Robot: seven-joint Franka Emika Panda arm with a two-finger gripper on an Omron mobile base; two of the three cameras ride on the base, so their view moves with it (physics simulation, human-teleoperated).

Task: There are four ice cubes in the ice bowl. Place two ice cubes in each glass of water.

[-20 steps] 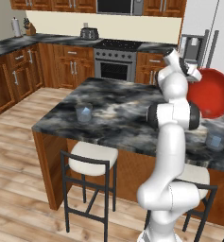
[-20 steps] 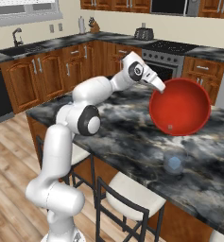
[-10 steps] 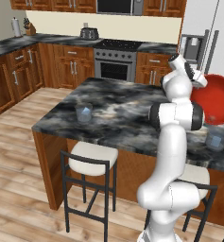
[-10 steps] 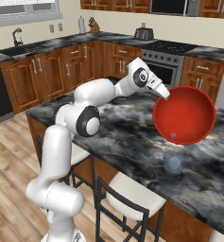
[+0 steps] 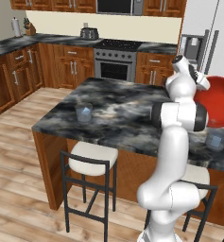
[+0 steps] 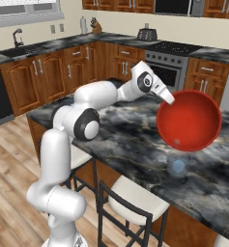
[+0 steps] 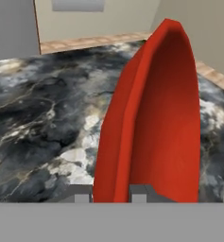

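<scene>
1. Right now the gripper (image 7: 111, 194) is pinched tight on the rim of the ice bowl (image 6: 191, 118), one finger on each side of the thin red wall.
2. It holds the rim because that is the only thin part a small grip can squeeze.
3. The bowl is up in the air and tipped on its side above the right end of the counter (image 6: 135, 144), so its open face looks out over the counter's near edge.
4. I think it is tipped like this so the ice can slide out and drop.
5. One glass of water (image 6: 177, 166) stands just under the low edge of the bowl, near the counter's front edge.
6. A small pale ice cube (image 6: 177, 142) sits near the bowl's low rim, right above that glass.
7. The other glass (image 5: 83, 113) stands well apart, near the left end of the counter (image 5: 123, 118).
8. The bowl is round, wide, smooth and bright red.
9. The glasses are short, clear and straight-sided.
10. The counter top is dark, shiny stone with cloudy white swirls.
</scene>
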